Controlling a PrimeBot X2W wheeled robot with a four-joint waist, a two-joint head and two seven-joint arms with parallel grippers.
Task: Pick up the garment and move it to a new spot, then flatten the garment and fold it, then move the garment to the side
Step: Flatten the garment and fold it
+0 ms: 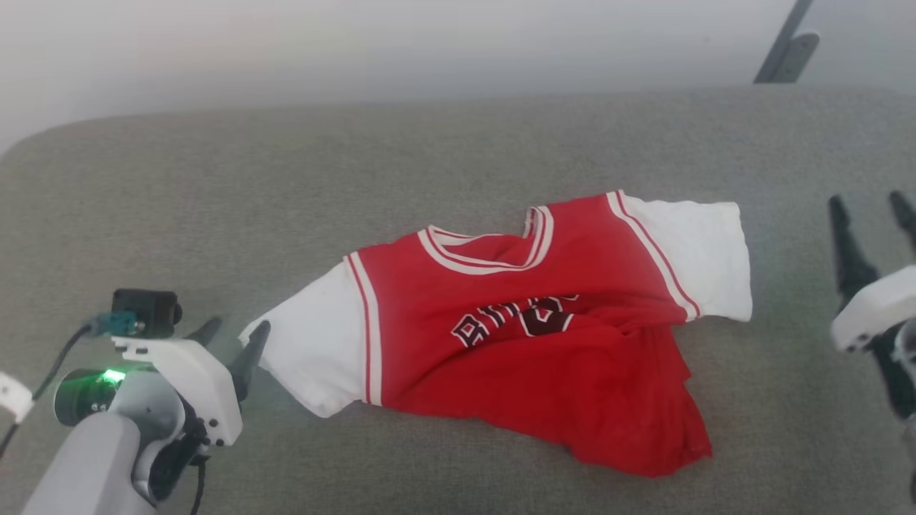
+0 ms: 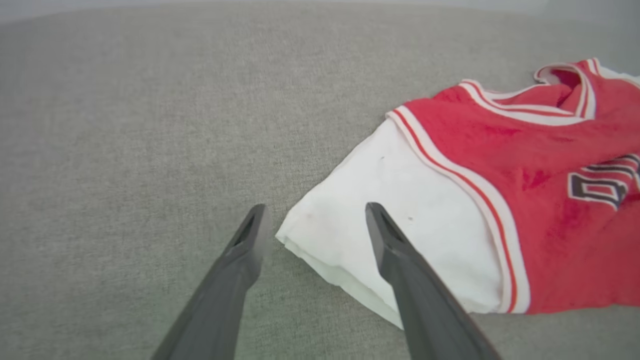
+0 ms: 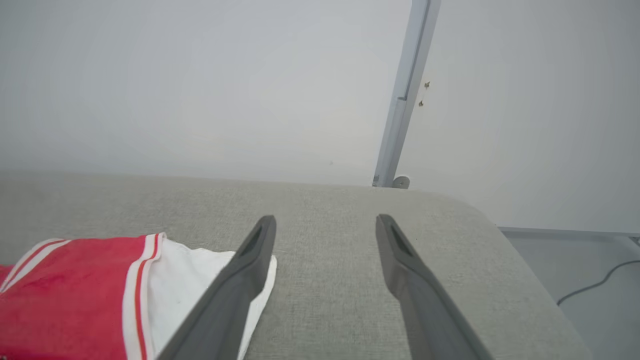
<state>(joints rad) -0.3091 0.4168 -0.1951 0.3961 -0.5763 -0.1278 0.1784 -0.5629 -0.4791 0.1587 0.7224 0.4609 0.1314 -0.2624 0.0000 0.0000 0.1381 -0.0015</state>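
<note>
The garment (image 1: 529, 336), a red jersey with white sleeves, striped trim and a dark chest print, lies spread but rumpled on the grey cushion (image 1: 429, 157), chest print up. My left gripper (image 1: 236, 336) is open at the tip of the garment's left white sleeve (image 2: 380, 220); one finger lies over the sleeve edge, the other on bare cushion. My right gripper (image 1: 869, 207) stands open to the right of the other white sleeve (image 3: 200, 280), apart from it, holding nothing.
The cushion's rounded right end (image 3: 500, 235) drops to a pale floor with a dark cable (image 3: 595, 285). A grey metal post (image 3: 400, 100) rises behind the cushion against the light wall. Bare cushion stretches behind and to the left of the garment.
</note>
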